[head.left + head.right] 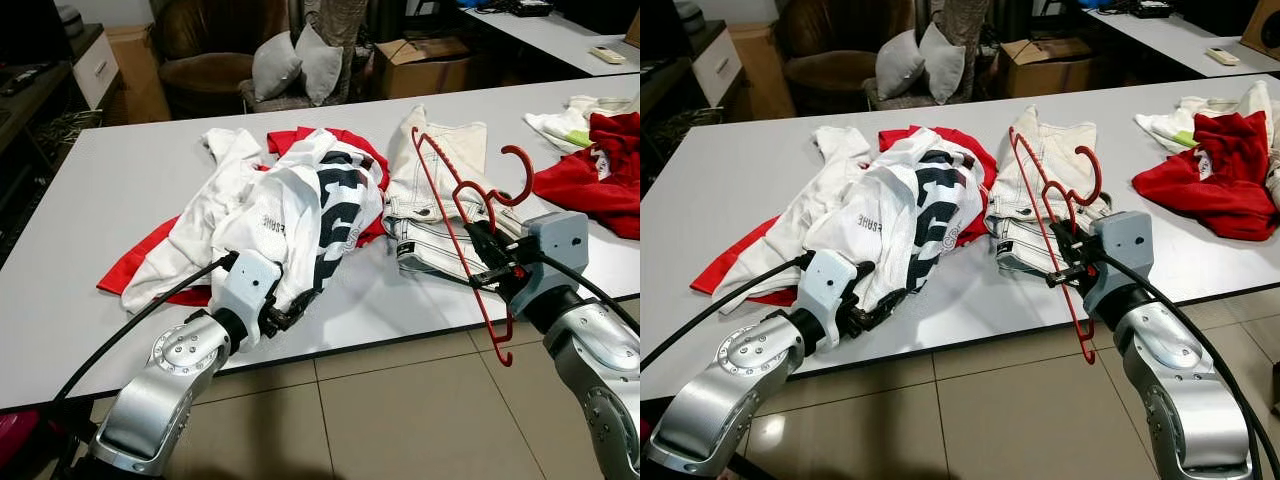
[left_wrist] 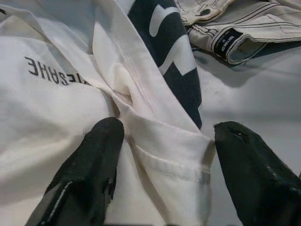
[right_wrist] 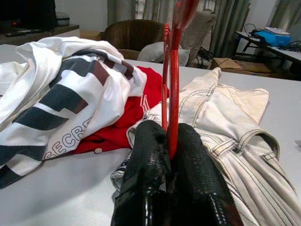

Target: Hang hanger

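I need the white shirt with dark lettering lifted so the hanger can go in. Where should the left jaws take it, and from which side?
Probably the hemmed fold of the white shirt at the near table edge, approached from the robot's side. The open left gripper already straddles this raised, stitched ridge, thicker than the flat cloth around it. The right gripper holds the red hanger.
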### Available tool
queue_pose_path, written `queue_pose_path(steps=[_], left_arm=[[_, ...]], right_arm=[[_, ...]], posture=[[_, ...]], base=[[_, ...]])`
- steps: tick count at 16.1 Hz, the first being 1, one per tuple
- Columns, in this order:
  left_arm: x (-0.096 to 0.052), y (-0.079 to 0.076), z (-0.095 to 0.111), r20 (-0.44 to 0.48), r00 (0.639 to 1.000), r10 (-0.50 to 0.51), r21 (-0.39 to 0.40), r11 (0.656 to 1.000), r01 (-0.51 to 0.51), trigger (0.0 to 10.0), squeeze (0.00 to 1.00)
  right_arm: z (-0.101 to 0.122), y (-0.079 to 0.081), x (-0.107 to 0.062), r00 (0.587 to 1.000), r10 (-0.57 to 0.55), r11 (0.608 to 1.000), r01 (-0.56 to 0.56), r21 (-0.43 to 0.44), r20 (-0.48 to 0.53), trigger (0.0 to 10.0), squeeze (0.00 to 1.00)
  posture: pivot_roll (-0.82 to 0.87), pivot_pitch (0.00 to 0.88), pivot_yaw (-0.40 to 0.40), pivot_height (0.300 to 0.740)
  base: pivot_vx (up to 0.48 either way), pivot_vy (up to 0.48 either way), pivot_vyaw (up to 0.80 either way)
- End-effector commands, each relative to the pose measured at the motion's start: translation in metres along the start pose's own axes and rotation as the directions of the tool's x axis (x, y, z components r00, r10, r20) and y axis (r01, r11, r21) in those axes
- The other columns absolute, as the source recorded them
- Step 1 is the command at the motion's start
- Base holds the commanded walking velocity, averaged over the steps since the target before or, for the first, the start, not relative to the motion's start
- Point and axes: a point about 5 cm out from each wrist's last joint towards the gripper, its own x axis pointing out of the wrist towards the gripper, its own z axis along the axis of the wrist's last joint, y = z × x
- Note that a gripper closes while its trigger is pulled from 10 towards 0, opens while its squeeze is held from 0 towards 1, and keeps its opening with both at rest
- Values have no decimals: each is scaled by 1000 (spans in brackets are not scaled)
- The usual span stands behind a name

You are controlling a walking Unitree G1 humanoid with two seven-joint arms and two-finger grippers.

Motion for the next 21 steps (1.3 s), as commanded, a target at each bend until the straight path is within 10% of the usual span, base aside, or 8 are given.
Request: queue_pose_path(steps=[1, 14, 21], left_arm=[[-1, 1, 2, 8, 1000, 12, 20, 1000, -12, 0, 0], [2, 2, -7, -9, 999, 31, 54, 998, -30, 0, 0], [-11, 18, 12, 82, 992, 99, 126, 986, -109, 0, 0]], right_arm=[[6, -2, 0, 1000, 2, 1000, -2, -14, 25, 10000, 0], [9, 2, 0, 998, 36, 999, -35, -19, 50, 10000, 0], [32, -7, -18, 930, 354, 934, -346, -93, 93, 10000, 0]], posture=[[-238, 0, 44, 740], [-242, 0, 48, 740], [-231, 0, 55, 740]], base=[[0, 0, 0], [0, 0, 0], [0, 0, 0]])
